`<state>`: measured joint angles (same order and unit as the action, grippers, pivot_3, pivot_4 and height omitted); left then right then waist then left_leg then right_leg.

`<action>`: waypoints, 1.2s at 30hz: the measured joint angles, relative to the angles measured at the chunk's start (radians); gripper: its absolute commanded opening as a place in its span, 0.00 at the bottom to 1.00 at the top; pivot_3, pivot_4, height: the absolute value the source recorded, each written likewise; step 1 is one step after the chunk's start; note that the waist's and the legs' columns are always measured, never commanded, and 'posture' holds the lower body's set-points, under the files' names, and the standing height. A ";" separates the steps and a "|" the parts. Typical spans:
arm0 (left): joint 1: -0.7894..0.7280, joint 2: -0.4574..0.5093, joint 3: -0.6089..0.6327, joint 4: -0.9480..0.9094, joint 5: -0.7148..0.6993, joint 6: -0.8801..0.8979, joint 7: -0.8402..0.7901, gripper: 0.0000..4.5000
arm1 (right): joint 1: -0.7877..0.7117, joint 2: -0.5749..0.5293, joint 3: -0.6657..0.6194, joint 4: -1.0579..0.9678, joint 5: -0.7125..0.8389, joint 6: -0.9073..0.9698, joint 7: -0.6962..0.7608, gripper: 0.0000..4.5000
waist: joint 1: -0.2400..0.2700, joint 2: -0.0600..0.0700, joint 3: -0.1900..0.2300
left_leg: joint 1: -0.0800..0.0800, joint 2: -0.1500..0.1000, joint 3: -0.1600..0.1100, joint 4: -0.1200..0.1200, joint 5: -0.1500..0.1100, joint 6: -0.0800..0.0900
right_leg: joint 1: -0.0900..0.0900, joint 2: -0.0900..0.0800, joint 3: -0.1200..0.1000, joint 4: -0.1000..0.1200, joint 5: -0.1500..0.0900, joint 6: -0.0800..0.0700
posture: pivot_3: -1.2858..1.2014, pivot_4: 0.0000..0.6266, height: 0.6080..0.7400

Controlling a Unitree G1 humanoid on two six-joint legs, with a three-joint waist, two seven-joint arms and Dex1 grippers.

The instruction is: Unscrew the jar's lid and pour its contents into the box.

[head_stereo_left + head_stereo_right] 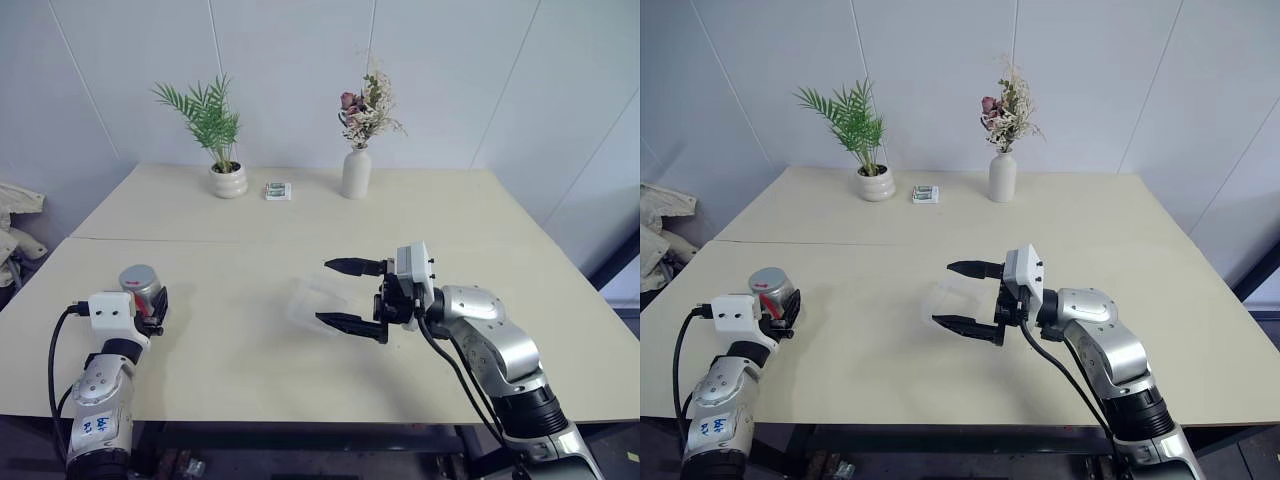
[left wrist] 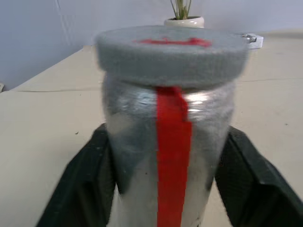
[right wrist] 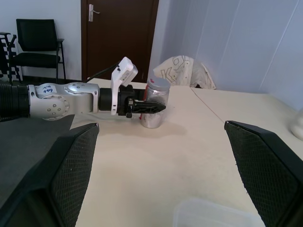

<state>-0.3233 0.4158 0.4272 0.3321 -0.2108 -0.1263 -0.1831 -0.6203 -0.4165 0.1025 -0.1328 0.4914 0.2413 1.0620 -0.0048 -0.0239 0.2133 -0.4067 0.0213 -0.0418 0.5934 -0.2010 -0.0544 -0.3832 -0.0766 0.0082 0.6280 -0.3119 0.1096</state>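
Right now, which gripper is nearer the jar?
Left. The left gripper is shut on the jar at the table's left edge, lid on. The right gripper hangs open mid-table above the box, well away from the jar.

Jar: silvery, slightly glossy, with a smooth red strip.
Lid: grey, matt.
Box: clear translucent plastic, smooth.
Table: pale cream, matt, smooth.
Fingers: black, with finely textured pads.
Vase: white, smooth, faint sheen.
Pot: white, smooth.
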 measured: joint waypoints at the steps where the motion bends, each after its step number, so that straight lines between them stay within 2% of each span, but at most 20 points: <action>1: 0.000 0.000 -0.001 0.000 0.000 -0.002 0.002 0.44 | 0.001 -0.001 -0.001 -0.003 0.000 0.000 -0.003 1.00 | 0.000 0.000 0.000 | 0.000 0.000 0.000 0.000 0.000 0.000 | 0.000 0.000 0.000 0.000 0.000 0.000 | 0.52 0.24 1.00; 7: -0.001 0.000 -0.010 0.000 -0.003 -0.013 -0.008 0.44 | 0.013 -0.006 -0.004 -0.019 0.004 0.007 -0.013 1.00 | 0.002 0.000 0.000 | 0.000 0.000 0.000 0.000 0.000 0.000 | 0.000 0.000 0.000 0.000 0.000 0.000 | 0.52 0.24 1.00; 11: -0.008 -0.001 -0.038 -0.026 -0.058 -0.008 -0.099 0.44 | 0.017 -0.013 -0.006 -0.027 0.004 0.032 -0.036 1.00 | 0.002 0.000 0.000 | 0.000 0.000 0.000 0.000 0.000 0.000 | 0.000 0.000 0.000 0.000 0.000 0.000 | 0.52 0.24 1.00; 14: -0.025 0.006 -0.077 -0.106 -0.135 0.053 -0.222 0.44 | -0.003 -0.014 -0.011 -0.076 0.028 0.147 -0.108 1.00 | 0.001 0.000 0.000 | -0.001 0.000 0.000 0.000 0.000 0.000 | -0.001 0.000 0.000 0.000 0.000 0.000 | 0.52 0.24 1.00; 18: -0.076 0.071 -0.139 -0.213 -0.226 0.171 -0.387 0.44 | -0.086 -0.005 -0.004 -0.174 0.052 0.327 -0.227 1.00 | -0.003 0.000 0.000 | 0.000 0.001 0.000 -0.001 0.000 -0.001 | -0.001 0.000 0.000 0.001 -0.001 -0.002 | 0.52 0.24 1.00; 24: -0.105 0.098 -0.213 -0.245 -0.278 0.309 -0.528 0.44 | -0.151 0.053 0.043 -0.212 0.059 0.488 -0.351 1.00 | -0.003 0.000 0.000 | -0.004 0.001 0.000 -0.001 0.000 -0.001 | -0.006 0.000 0.001 0.001 -0.001 -0.002 | 0.52 0.24 1.00; 28: -0.113 0.098 -0.287 -0.281 -0.291 0.362 -0.625 0.44 | -0.185 0.093 0.073 -0.213 0.056 0.545 -0.412 1.00 | -0.003 0.000 0.000 | -0.011 0.001 0.000 -0.001 0.001 0.000 | -0.012 0.000 0.001 0.003 -0.001 -0.002 | 0.52 0.24 1.00; 36: -0.117 0.092 -0.323 -0.286 -0.293 0.379 -0.701 0.44 | -0.200 0.145 0.110 -0.194 0.020 0.586 -0.483 1.00 | -0.007 0.000 0.000 | -0.013 0.001 0.000 0.002 0.001 0.000 | -0.015 0.001 0.001 0.006 -0.001 -0.002 | 0.52 0.24 1.00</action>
<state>-0.4406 0.5079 0.1046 0.0463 -0.5036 0.2530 -0.8846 -0.8205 -0.2714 0.2124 -0.3268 0.5112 0.8271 0.5786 -0.0116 -0.0237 0.2133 -0.4197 0.0219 -0.0419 0.5951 -0.1998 -0.0542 -0.3978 -0.0756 0.0088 0.6340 -0.3128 0.1080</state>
